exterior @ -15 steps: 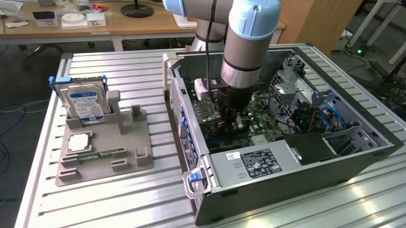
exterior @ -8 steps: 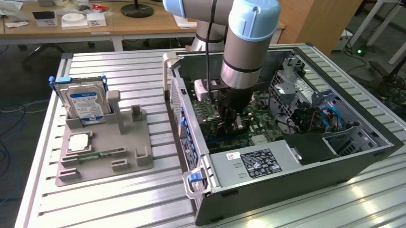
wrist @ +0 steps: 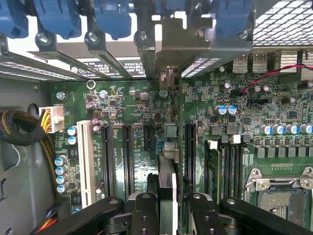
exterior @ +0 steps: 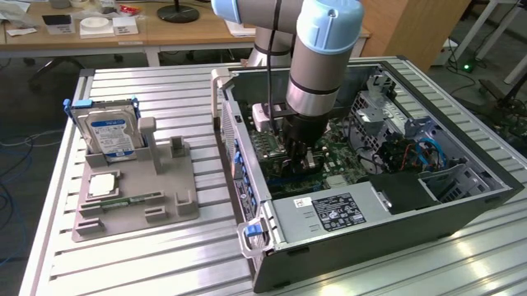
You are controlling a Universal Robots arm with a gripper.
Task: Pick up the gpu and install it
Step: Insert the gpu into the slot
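Observation:
My gripper (exterior: 297, 157) is deep inside the open computer case (exterior: 461, 203), just above the motherboard (exterior: 329, 163). In the wrist view the gripper (wrist: 168, 201) is shut on the gpu (wrist: 167, 171), which shows edge-on as a thin dark card between the two black fingers (wrist: 144, 208). The card stands upright over the motherboard (wrist: 127, 107), in line with the long black expansion slots (wrist: 128, 156). Its silver end bracket (wrist: 168, 49) reaches the row of rear slot openings. Whether the card's edge is seated in a slot is hidden by the card itself.
A grey fixture tray (exterior: 123, 216) at the exterior view's left holds the blue-labelled hard drive (exterior: 108, 135), a square chip (exterior: 102, 185) and a memory stick (exterior: 132, 200). The power supply (exterior: 329, 213), drive cages (exterior: 387, 105) and case walls hem the arm in. Blue latches (wrist: 112, 17) line the rear.

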